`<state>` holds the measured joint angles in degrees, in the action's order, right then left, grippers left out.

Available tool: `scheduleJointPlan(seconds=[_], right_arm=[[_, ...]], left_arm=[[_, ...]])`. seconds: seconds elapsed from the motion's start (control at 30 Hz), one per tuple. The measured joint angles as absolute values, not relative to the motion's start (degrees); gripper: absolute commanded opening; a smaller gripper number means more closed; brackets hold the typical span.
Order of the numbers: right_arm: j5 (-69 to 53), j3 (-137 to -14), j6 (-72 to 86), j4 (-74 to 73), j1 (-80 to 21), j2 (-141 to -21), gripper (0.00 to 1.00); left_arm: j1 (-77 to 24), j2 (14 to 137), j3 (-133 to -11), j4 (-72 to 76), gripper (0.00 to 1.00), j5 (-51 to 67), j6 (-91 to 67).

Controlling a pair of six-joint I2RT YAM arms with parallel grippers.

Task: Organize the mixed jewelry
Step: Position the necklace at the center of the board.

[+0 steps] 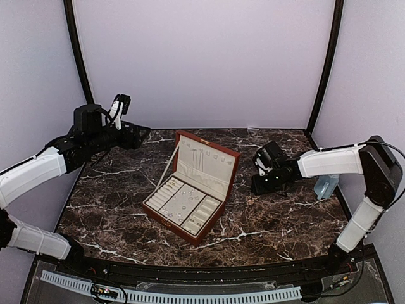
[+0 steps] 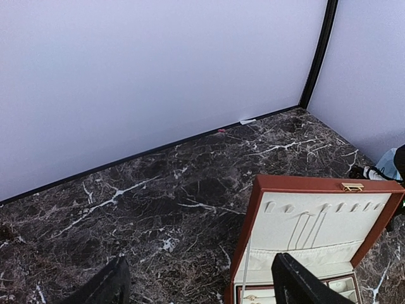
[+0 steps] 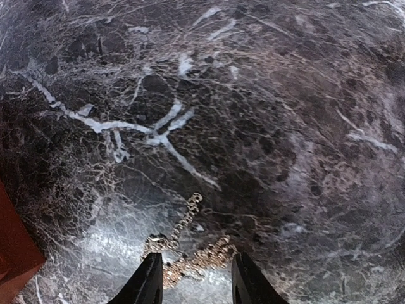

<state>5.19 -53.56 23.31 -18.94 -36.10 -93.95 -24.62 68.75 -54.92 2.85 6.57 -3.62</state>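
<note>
At the far left, the left gripper [image 1: 133,134] is held over the back-left part of the dark marble table [image 1: 114,209], well apart from everything else. In its wrist view the two fingers [image 2: 104,286] are spread wide, and the table surface and part of the open box show between them. In the middle of the table stands the reddish-brown box [image 1: 180,229], turned at an angle, with its lid [image 1: 212,161] open and standing upright. A few thin chains hang down the cream lining of the lid. In the bottom of the box the cream slotted tray [image 1: 158,197] takes the left part, and most of the mixed jewelry [image 1: 181,204] lies beside it in the middle compartment as small silvery pieces, too small to tell apart. To the right of the box, near it but not touching, the right gripper [image 1: 258,187] is low over the marble. Its wrist view shows one more piece of the jewelry, a thin pale chain [image 3: 202,257], lying bunched on the table just between the two dark fingers [image 3: 149,285], with one loose end stretching away from them. The fingers stand partly apart and the bunch fills the gap, so I cannot tell if they pinch it or only stand around it. At the far right edge a pale bluish object [image 1: 326,185] lies behind the right arm.
</note>
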Motion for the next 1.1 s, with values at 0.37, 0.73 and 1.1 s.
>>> scheduleJointPlan(seconds=[0.37, 0.73, 1.1], right_arm=[[6.3, -57.0, 24.4, -19.4, -40.4, -99.5, 0.25], [6.3, -56.8, 26.2, -19.3, -42.5, -99.5, 0.19], [6.8, -55.8, 27.2, -18.9, -42.9, -99.9, 0.17]], left_arm=[[-24.6, 68.4, -54.3, 2.7, 0.80, 6.2, -3.7], [-24.6, 68.4, -54.2, 2.7, 0.80, 6.2, -4.2], [-24.6, 68.4, -53.8, 2.6, 0.80, 6.1, -4.3]])
